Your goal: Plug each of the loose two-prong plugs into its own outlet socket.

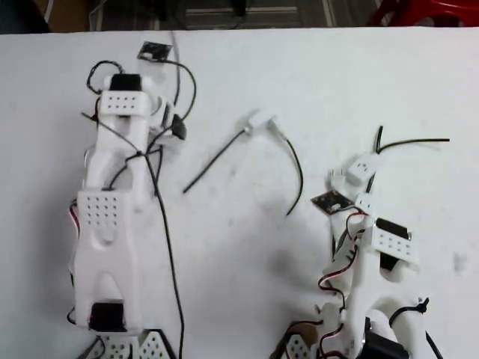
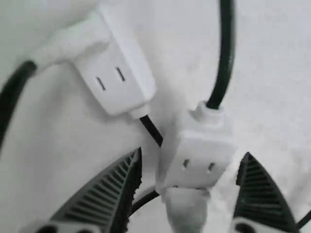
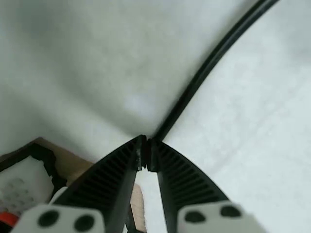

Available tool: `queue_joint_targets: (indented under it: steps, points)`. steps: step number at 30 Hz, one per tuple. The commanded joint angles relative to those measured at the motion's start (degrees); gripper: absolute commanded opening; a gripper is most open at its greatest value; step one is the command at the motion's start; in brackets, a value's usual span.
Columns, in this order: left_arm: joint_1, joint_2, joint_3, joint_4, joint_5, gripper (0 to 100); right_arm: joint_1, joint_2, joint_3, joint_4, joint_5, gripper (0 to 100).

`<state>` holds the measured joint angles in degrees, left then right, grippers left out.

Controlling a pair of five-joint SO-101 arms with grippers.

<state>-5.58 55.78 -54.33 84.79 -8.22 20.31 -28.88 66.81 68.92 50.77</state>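
Observation:
Between the fingers of my open left gripper [image 2: 192,154] lies a white outlet socket [image 2: 197,155] with two slots, its black cord leading away. A second white two-slot socket [image 2: 116,73] lies just beyond it. My right gripper [image 3: 146,145] is shut; a black cord [image 3: 214,58] runs up to its fingertips and passes under them. In the high view that cord [image 1: 412,140] ends at a white piece [image 1: 361,169] by the right arm's tip. At mid-table lies a white plug body [image 1: 262,123] with black cords running out both ways.
The left arm [image 1: 112,209] stretches along the table's left side, with loose black wires [image 1: 179,82] around its far end. The right arm [image 1: 382,254] sits at the near right. Bare white tabletop [image 1: 247,262] lies between the arms.

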Motion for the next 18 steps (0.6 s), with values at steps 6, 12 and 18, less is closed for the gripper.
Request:
queue_joint_targets:
  steps: [6,12,18]
  points:
    - [-1.7,-20.0,-2.3,5.2,-0.9,33,0.0,-0.3,0.0,-0.7,0.3,2.3]
    - [-7.7,-36.9,-2.2,13.3,-5.2,33,0.0,-0.3,0.0,-0.7,0.3,2.3]
    - [-18.9,-50.9,2.5,17.8,-6.8,33,0.0,-0.3,0.0,-0.8,0.3,2.3]
